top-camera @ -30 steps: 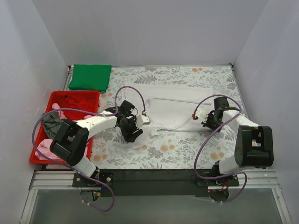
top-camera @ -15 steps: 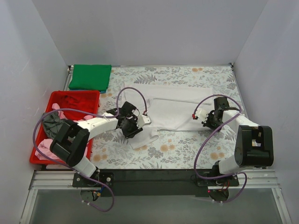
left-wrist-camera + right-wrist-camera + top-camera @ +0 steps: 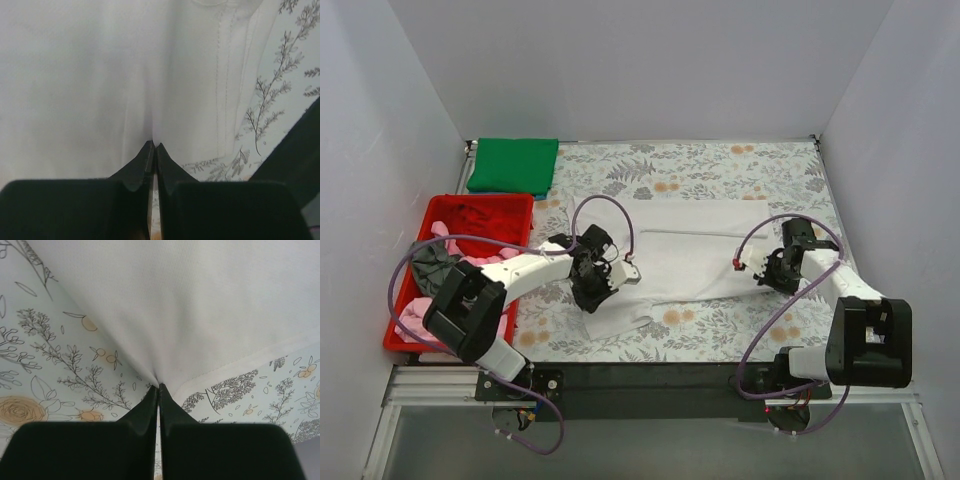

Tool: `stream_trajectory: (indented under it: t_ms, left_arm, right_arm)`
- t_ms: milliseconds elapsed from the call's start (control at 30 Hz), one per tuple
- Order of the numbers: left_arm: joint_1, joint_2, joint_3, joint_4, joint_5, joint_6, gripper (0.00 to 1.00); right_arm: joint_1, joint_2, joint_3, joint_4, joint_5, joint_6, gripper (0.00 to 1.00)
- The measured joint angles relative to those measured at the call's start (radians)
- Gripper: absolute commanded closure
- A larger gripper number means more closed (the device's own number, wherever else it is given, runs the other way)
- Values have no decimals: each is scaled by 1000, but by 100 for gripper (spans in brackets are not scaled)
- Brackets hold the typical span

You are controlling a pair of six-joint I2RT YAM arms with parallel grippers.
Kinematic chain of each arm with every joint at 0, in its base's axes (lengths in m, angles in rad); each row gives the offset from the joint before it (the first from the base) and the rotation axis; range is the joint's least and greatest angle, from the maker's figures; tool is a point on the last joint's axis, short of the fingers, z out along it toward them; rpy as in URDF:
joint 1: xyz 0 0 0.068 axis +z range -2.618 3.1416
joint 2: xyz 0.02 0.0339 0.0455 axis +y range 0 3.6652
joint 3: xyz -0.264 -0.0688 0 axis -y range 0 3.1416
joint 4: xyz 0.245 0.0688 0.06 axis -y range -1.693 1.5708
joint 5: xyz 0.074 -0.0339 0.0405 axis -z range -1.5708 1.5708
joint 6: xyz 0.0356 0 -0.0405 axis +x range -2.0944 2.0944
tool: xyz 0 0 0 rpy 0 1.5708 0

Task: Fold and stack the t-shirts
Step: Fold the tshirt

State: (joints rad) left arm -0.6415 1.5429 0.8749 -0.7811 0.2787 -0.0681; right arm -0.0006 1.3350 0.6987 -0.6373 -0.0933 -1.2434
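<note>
**Draw the fold evenly**

Your left tool (image 3: 152,145) and right tool (image 3: 159,386) are each clenched on the large white soft cloth t-shirt (image 3: 690,255), spread mid-way across the floral-patterned surface (image 3: 720,160). Move both at one pace, low, so the cloth lands flat.

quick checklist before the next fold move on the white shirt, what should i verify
1. Left hand grip on white t-shirt: ok, jaws shut with cloth pinched at the tips.
2. Right hand grip: ok, shut on the shirt beside its hemmed edge.
3. Cloth smooth between the grips: not ok, creases run out from both pinch points.
4. Number of layers caught in each grip: cannot tell.
5. Green t-shirt clear of the white one: ok, it lies folded at the far left corner, apart from it.
</note>
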Motion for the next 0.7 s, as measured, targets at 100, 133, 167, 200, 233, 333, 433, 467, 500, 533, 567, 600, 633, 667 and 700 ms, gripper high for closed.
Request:
stream_trajectory:
  t_ms: [100, 133, 167, 200, 233, 333, 433, 467, 500, 533, 567, 600, 633, 667, 700]
  left_arm:
    - [43, -1, 48, -87, 13, 6, 100]
    - [57, -1, 73, -106, 17, 10, 100]
    - [70, 0, 105, -122, 20, 14, 100]
    - [82, 4, 140, -138, 22, 19, 100]
    - [90, 8, 169, -147, 23, 23, 100]
    - [110, 43, 274, -176, 33, 36, 100]
    - [138, 108, 374, -196, 48, 62, 100]
    - [151, 126, 397, -196, 49, 69, 100]
    - [167, 148, 422, -196, 51, 76, 100]
    - [182, 167, 444, -200, 51, 84, 100]
    - [195, 187, 468, -204, 51, 92, 100]
    - [207, 208, 489, -206, 50, 100, 100]
    - [219, 230, 511, -210, 50, 107, 100]
    - [227, 251, 533, -215, 50, 113, 100]
    - [232, 274, 556, -213, 50, 119, 100]
  right_arm:
    - [-16, -33, 10, -54, -21, -24, 99]
    - [-26, -31, 25, -77, -26, -32, 99]
    - [-35, -22, 45, -92, -34, -38, 99]
    - [-41, -8, 69, -106, -39, -43, 99]
    - [-45, 5, 90, -113, -42, -45, 99]
    - [-49, 64, 170, -130, -48, -50, 99]
    - [-50, 127, 250, -136, -54, -55, 99]
    - [-50, 148, 276, -140, -56, -56, 99]
    - [-50, 166, 298, -142, -59, -58, 99]
    - [-50, 184, 319, -141, -61, -60, 99]
    - [-50, 202, 337, -143, -63, -63, 99]
    - [-50, 221, 358, -148, -65, -67, 99]
    - [-50, 237, 374, -148, -66, -69, 99]
    - [-50, 257, 392, -148, -67, -70, 99]
    - [-50, 272, 407, -150, -67, -71, 99]
